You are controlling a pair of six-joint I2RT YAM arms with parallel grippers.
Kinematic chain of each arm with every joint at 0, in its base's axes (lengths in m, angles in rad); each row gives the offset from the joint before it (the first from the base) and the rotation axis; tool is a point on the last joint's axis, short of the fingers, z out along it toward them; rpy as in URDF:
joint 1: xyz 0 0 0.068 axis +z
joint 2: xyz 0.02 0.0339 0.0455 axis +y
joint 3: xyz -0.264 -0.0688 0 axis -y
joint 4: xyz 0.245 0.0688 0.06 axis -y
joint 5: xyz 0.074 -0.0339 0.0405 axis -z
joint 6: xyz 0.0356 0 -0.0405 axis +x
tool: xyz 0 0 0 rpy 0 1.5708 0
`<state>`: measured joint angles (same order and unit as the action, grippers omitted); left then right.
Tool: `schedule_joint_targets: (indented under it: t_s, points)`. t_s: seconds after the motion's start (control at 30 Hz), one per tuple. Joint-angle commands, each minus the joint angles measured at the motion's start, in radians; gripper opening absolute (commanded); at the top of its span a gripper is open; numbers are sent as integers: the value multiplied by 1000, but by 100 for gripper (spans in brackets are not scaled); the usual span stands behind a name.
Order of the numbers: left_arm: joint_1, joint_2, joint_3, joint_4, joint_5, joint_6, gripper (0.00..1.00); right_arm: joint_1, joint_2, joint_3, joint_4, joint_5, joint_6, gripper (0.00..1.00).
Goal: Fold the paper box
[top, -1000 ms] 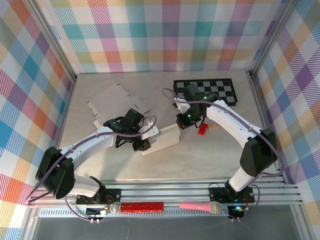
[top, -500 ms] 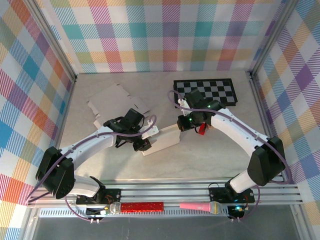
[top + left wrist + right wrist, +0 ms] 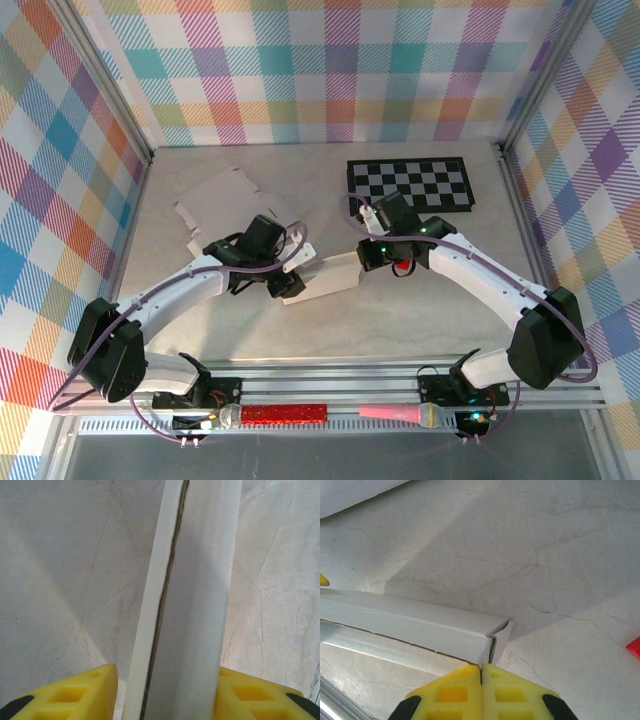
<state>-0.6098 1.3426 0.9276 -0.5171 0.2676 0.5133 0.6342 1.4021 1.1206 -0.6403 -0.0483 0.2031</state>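
Observation:
The white paper box (image 3: 328, 276) lies mid-table, partly folded. My left gripper (image 3: 287, 277) is at its left end. In the left wrist view a doubled box wall (image 3: 192, 605) runs up between the yellow fingers (image 3: 75, 695). The right finger touches that wall and the left one stands a little off it, so the left gripper (image 3: 167, 700) is open around it. My right gripper (image 3: 376, 256) is at the box's right end. It is shut, with its tips (image 3: 481, 672) against the box corner (image 3: 492, 642) and nothing between them.
A flat sheet of white cardboard (image 3: 225, 203) lies at the back left. A black-and-white checkerboard (image 3: 410, 182) sits at the back right. A small red object (image 3: 403, 266) rests just right of my right gripper, and shows at the edge of the right wrist view (image 3: 634, 647).
My left jaws have widened off the box wall. My right gripper has come a little nearer along the box's right end, and its elbow has swung out to the right.

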Motion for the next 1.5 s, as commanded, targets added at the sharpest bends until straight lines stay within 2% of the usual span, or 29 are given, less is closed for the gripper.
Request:
schedule_joint_targets:
  t_s: [0.0, 0.5, 0.63, 0.73, 0.8, 0.93, 1.13, 1.27, 1.47]
  points:
    - [10, -32, -27, 27, -7, -39, 48, 39, -2, -32, -14, 67, 42, 0]
    - [13, -156, -61, 75, -28, -187, 53, 103, 1, -34, -9, 178, 121, 0]
    - [13, -223, -78, 99, -36, -256, 54, 111, 1, -26, -16, 190, 133, 0]
    - [13, -271, -64, 98, -92, -346, 53, 113, 6, -17, -22, 194, 139, 0]
    - [13, -299, -35, 72, -125, -424, 51, 114, 10, -10, -26, 194, 140, 0]
    - [15, -313, 59, -122, -227, -576, 44, 114, 23, 13, -42, 200, 143, 0]
    - [15, -215, 175, -393, -215, -734, 35, 115, 29, 13, -40, 192, 148, 0]
    - [15, -180, 211, -445, -196, -764, 31, 116, 29, 26, -45, 196, 150, 0]
    - [15, -128, 238, -468, -211, -719, 31, 116, 34, 26, -48, 191, 152, 0]
